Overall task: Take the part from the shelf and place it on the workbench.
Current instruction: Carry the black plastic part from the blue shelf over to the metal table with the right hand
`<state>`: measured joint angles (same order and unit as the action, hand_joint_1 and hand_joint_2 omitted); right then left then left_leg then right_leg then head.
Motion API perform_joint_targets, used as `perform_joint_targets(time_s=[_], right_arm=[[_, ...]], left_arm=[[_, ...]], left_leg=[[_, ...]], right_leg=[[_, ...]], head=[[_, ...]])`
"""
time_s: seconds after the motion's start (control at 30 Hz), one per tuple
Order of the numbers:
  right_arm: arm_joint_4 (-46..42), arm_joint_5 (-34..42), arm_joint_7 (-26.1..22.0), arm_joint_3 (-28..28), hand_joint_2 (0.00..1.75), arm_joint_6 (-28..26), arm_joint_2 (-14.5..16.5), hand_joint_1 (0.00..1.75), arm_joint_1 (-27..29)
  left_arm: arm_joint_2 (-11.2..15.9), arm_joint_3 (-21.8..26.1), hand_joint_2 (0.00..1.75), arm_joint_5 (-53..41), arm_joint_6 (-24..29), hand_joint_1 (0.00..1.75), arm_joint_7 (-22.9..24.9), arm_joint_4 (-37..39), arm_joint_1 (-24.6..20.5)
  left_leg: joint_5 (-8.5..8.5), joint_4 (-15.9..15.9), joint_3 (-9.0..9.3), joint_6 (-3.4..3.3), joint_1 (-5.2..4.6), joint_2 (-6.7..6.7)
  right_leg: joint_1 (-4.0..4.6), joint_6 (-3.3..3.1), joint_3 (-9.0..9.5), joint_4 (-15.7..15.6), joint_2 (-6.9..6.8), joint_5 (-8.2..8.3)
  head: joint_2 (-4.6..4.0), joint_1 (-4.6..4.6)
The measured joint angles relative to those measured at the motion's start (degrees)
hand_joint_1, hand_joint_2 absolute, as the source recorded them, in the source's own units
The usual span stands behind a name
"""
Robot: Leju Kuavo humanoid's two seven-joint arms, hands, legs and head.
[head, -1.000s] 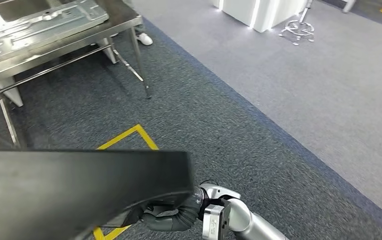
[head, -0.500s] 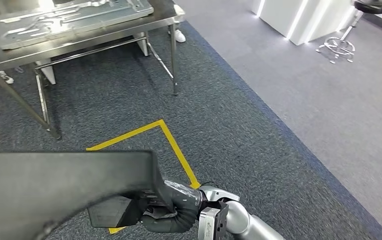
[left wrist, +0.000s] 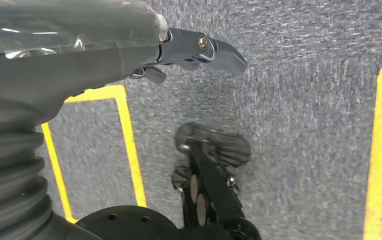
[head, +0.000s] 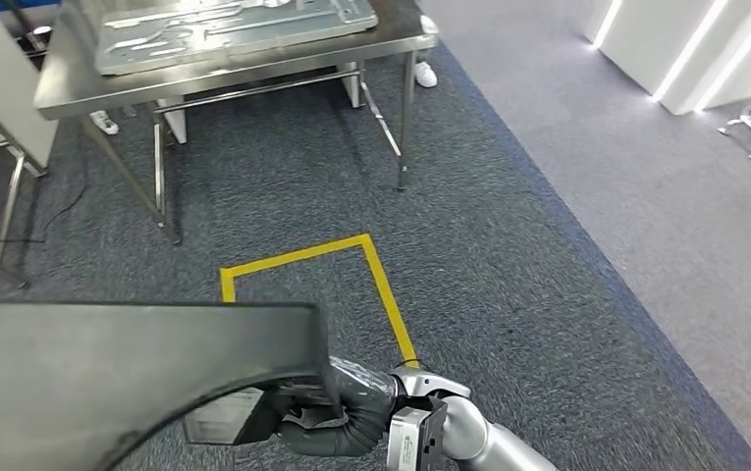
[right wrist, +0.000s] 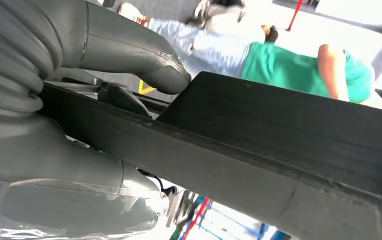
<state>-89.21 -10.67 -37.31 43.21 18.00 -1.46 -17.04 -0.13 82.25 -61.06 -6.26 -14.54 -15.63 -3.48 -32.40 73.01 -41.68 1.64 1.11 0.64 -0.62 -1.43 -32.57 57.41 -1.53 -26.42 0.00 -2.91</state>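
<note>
Your right hand (head: 327, 412) pinches the black part (head: 126, 378) at its end, long axis running leftward, with the steel surface (head: 86, 83) well ahead beyond the yellow floor tape (head: 381, 285); your left hand's fingers (left wrist: 218, 50) are open and empty.

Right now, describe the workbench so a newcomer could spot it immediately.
Look past the yellow tape corner on the dark carpet to the far side. The workbench is the steel table on thin legs; unlike the white cabinets at the right, it carries a grey metal panel.

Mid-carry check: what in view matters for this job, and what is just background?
Job:
black part, gripped by the right robot hand
steel workbench, ahead

Background:
metal panel lying on the workbench
yellow floor tape
white pillars
person in green
</note>
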Motion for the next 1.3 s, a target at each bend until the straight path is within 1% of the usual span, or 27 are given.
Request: perform_joint_targets(time_s=[0.03, 0.07, 0.13, 0.17, 0.23, 0.3, 0.33, 0.4, 0.43, 0.5, 0.53, 0.57, 0.63, 0.67, 0.7, 0.77, 0.83, 0.9, 0.93, 1.0, 1.03, 1.07, 1.1, 1.17, 1.2, 1.23, 1.3], right_arm=[[0.1, 0.0, 0.0, 0.0, 1.75, 0.0, 0.0, 1.75, 0.1], [0.3, 0.0, 0.0, 0.0, 1.75, 0.0, 0.0, 1.75, 0.1], [0.4, 0.0, 0.0, 0.0, 1.75, -0.1, 0.0, 1.75, 0.1], [0.4, 0.0, 0.0, 0.0, 1.75, -0.1, 0.0, 1.75, 0.0], [0.5, 0.0, 0.0, 0.0, 1.75, -0.1, 0.0, 1.75, 0.0], [0.6, 0.0, -0.1, 0.0, 1.75, -0.1, 0.0, 1.75, -0.1], [0.7, 0.2, -0.1, 0.0, 1.75, 0.0, 0.0, 1.75, -0.2], [0.8, 0.8, -0.3, -0.1, 1.75, 0.2, 0.0, 1.75, -0.3], [0.9, 1.0, -0.5, -0.3, 1.75, 0.3, 0.0, 1.75, -0.3], [1.2, 1.4, -0.6, -0.5, 1.75, 0.5, -0.1, 1.75, -0.1], [1.4, 1.4, -0.6, -0.5, 1.75, 0.5, -0.1, 1.75, 0.0], [1.6, 1.4, -0.6, -0.5, 1.75, 0.6, -0.1, 1.75, 0.0], [1.7, 1.4, -0.6, -0.6, 1.75, 0.6, -0.2, 1.75, 0.0], [1.8, 1.4, -0.7, -0.7, 1.75, 0.6, -0.2, 1.75, 0.0], [1.8, 1.4, -0.7, -0.8, 1.75, 0.7, -0.2, 1.75, 0.0], [1.8, 1.5, -0.7, -0.9, 1.75, 0.7, -0.2, 1.75, 0.0], [1.7, 1.5, -0.8, -0.9, 1.75, 0.7, -0.2, 1.75, 0.0], [1.6, 1.5, -0.9, -0.9, 1.75, 0.7, -0.1, 1.75, 0.1], [1.6, 1.5, -0.9, -1.0, 1.75, 0.7, 0.0, 1.75, 0.1], [1.6, 1.5, -1.0, -1.0, 1.75, 0.7, 0.0, 1.75, 0.2], [1.6, 1.5, -1.0, -1.0, 1.75, 0.7, 0.0, 1.75, 0.3], [1.6, 1.5, -1.0, -1.0, 1.75, 0.7, 0.0, 1.75, 0.3], [1.6, 1.5, -1.0, -1.0, 1.75, 0.7, 0.0, 1.75, 0.4], [1.6, 1.5, -0.9, -1.0, 1.75, 0.7, 0.0, 1.75, 0.4], [1.7, 1.5, -1.0, -1.0, 1.75, 0.7, 0.0, 1.75, 0.4], [1.7, 1.5, -1.0, -1.0, 1.75, 0.7, 0.0, 1.75, 0.4], [1.6, 1.5, -1.0, -1.0, 1.75, 0.7, 0.0, 1.75, 0.4]], left_arm=[[0.0, 0.0, 1.75, 0.0, -0.1, 0.00, -0.1, 0.0, 0.1], [0.0, 0.0, 1.75, -0.1, -0.1, 0.00, -0.1, 0.0, 0.2], [0.0, 0.0, 1.75, -0.1, -0.1, 0.00, -0.1, 0.0, 0.2], [0.0, 0.0, 1.75, -0.1, -0.1, 0.00, -0.2, 0.1, 0.1], [0.0, -0.1, 1.75, -0.1, -0.1, 0.00, -0.2, 0.1, 0.0], [0.0, -0.1, 1.75, 0.0, -0.2, 0.00, -0.2, 0.1, 0.1], [0.0, -0.1, 1.75, 0.0, -0.2, 0.00, -0.1, 0.1, 0.2], [0.0, -0.1, 1.75, 0.2, -0.2, 0.00, -0.1, 0.2, 0.2], [0.0, -0.1, 1.75, 0.3, -0.2, 0.00, 0.0, 0.2, 0.1], [0.0, -0.1, 1.75, 0.5, -0.2, 0.00, 0.0, 0.2, -0.1], [0.0, -0.1, 1.75, 0.7, -0.2, 0.00, 0.0, 0.2, -0.1], [0.0, -0.1, 1.75, 0.7, -0.2, 0.00, 0.0, 0.2, -0.1], [0.0, 0.0, 1.75, 0.9, -0.3, 0.00, 0.1, 0.2, -0.1], [0.0, 0.0, 1.75, 0.9, -0.3, 0.00, 0.1, 0.2, -0.1], [-0.1, 0.0, 1.75, 1.0, -0.4, 0.00, 0.0, 0.2, -0.1], [-0.2, 0.0, 1.75, 1.2, -0.5, 0.00, -0.1, 0.2, 0.0], [-0.1, 0.0, 1.75, 1.3, -0.6, 0.00, -0.3, 0.2, 0.1], [-0.1, 0.0, 1.75, 1.3, -0.7, 0.00, -0.6, 0.2, 0.1], [-0.1, 0.0, 1.75, 1.3, -0.8, 0.00, -0.7, 0.2, 0.1], [-0.2, 0.1, 1.75, 1.3, -0.9, 0.00, -0.9, 0.2, 0.3], [-0.2, 0.1, 1.75, 1.3, -0.9, 0.00, -0.9, 0.2, 0.4], [-0.2, 0.1, 1.75, 1.4, -0.9, 0.00, -0.9, 0.2, 0.6], [-0.2, 0.1, 1.75, 1.4, -0.9, 0.00, -1.0, 0.2, 0.7], [-0.2, 0.2, 1.75, 1.4, -0.9, 0.00, -1.0, 0.2, 0.8], [-0.2, 0.2, 1.75, 1.4, -0.9, 0.00, -1.1, 0.2, 0.8], [-0.2, 0.2, 1.75, 1.4, -0.9, 0.00, -1.1, 0.2, 0.8], [-0.1, 0.2, 1.75, 1.4, -0.9, 0.00, -1.2, 0.2, 0.8]], left_leg=[[0.23, 0.8, -0.42, 0.20, 0.14, -0.16], [1.52, -0.7, 0.37, 0.34, 0.25, -0.40], [5.02, -8.2, 4.35, 0.33, 0.29, -1.86], [6.20, -11.6, 6.18, 0.09, 0.16, -3.09], [6.69, -14.5, 7.64, -0.74, -0.28, -4.52], [6.77, -14.4, 7.48, -1.56, -0.43, -3.76], [6.84, -14.6, 7.52, -1.89, -0.32, -3.29], [7.07, -14.9, 7.65, -2.53, -0.04, -2.54], [7.09, -15.0, 7.63, -2.74, -0.04, -2.22], [7.07, -15.0, 7.59, -3.05, -0.17, -1.52], [7.03, -14.9, 7.62, -3.10, -0.26, -1.12], [6.97, -14.9, 7.68, -3.13, -0.35, -0.73], [6.72, -14.9, 7.94, -3.10, -0.49, -0.06], [6.49, -14.9, 8.06, -2.97, -0.62, 0.20], [6.20, -14.9, 8.17, -2.74, -0.71, 0.40], [5.58, -15.0, 8.34, -1.97, -0.77, 0.60], [5.10, -15.1, 8.78, -1.22, -0.69, 0.51], [4.34, -13.0, 8.28, -0.67, -0.58, 0.16], [3.47, -10.3, 6.95, -0.43, -0.42, -0.01], [1.15, -2.8, 2.25, 0.16, -0.20, -0.16], [0.83, 0.1, -0.10, 0.39, -0.11, -0.18], [1.67, 1.3, -1.66, 0.56, -0.02, -0.20], [3.79, 0.0, -2.11, 0.63, 0.08, -0.24], [9.16, -6.8, -0.42, 0.48, 0.17, -0.46], [10.66, -9.7, 0.73, 0.25, -0.01, -0.59], [10.88, -11.4, 1.66, -0.24, -0.21, -0.69], [9.34, -11.9, 2.67, -1.36, -0.75, -0.72]], right_leg=[[0.01, 0.07, 0.06, 0.0, -0.74, -0.13], [-0.02, 0.20, 0.17, 0.1, -1.41, -0.27], [-0.07, 0.62, 0.54, 0.3, -2.71, -0.73], [0.05, 0.92, 0.72, 0.5, -3.31, -1.00], [0.27, 1.62, 0.98, 0.7, -4.32, -1.41], [0.37, 2.32, 1.18, 0.6, -5.09, -1.62], [0.25, 2.68, 1.26, 0.9, -4.72, -1.95], [-0.01, 3.21, 0.02, 4.0, -2.22, -4.08], [-0.14, 3.35, -1.55, 7.3, -0.55, -5.86], [-0.12, 3.42, -5.58, 14.8, 1.00, -8.86], [-0.11, 3.36, -6.91, 16.9, 1.21, -9.05], [-0.10, 3.21, -7.21, 16.7, 1.27, -8.03], [-0.02, 2.61, -4.76, 10.5, 1.35, -3.69], [0.14, 2.22, -2.99, 6.5, 1.41, -2.06], [0.30, 1.87, -1.62, 3.4, 1.42, -1.21], [0.68, 1.26, -0.57, 1.0, 1.42, -1.67], [0.55, 0.68, 0.08, 0.6, 1.43, -1.82], [0.20, 0.07, 1.49, -0.2, 1.35, -1.86], [0.13, -0.15, 2.27, -0.4, 1.22, -2.04], [0.20, -0.41, 3.65, -0.5, 0.97, -3.08], [0.22, -0.35, 4.37, -0.5, 0.93, -3.69], [0.23, -0.27, 5.15, -0.5, 0.94, -4.36], [0.22, -0.13, 6.05, -0.5, 1.00, -5.12], [0.16, 0.31, 8.06, -0.6, 1.08, -6.84], [0.16, 0.66, 8.87, -0.6, 1.08, -7.65], [0.11, 1.10, 9.46, -0.8, 1.09, -8.30], [0.04, 2.04, 10.21, -0.8, 1.11, -8.73]], head=[[0.00, -0.01], [0.00, -0.01], [0.00, -0.01], [0.00, 0.01], [0.01, 0.03], [0.01, 0.03], [0.00, 0.07], [0.00, 0.11], [0.00, 0.13], [0.00, 0.13], [0.00, 0.13], [0.00, 0.13], [0.00, 0.14], [0.00, 0.13], [0.00, 0.13], [0.00, 0.12], [0.00, 0.12], [0.01, -0.14], [0.01, -0.27], [0.01, -0.46], [0.00, -0.44], [0.00, -0.45], [0.00, -0.46], [0.00, -0.44], [0.00, -0.43], [0.01, -0.43], [0.01, -0.43]])
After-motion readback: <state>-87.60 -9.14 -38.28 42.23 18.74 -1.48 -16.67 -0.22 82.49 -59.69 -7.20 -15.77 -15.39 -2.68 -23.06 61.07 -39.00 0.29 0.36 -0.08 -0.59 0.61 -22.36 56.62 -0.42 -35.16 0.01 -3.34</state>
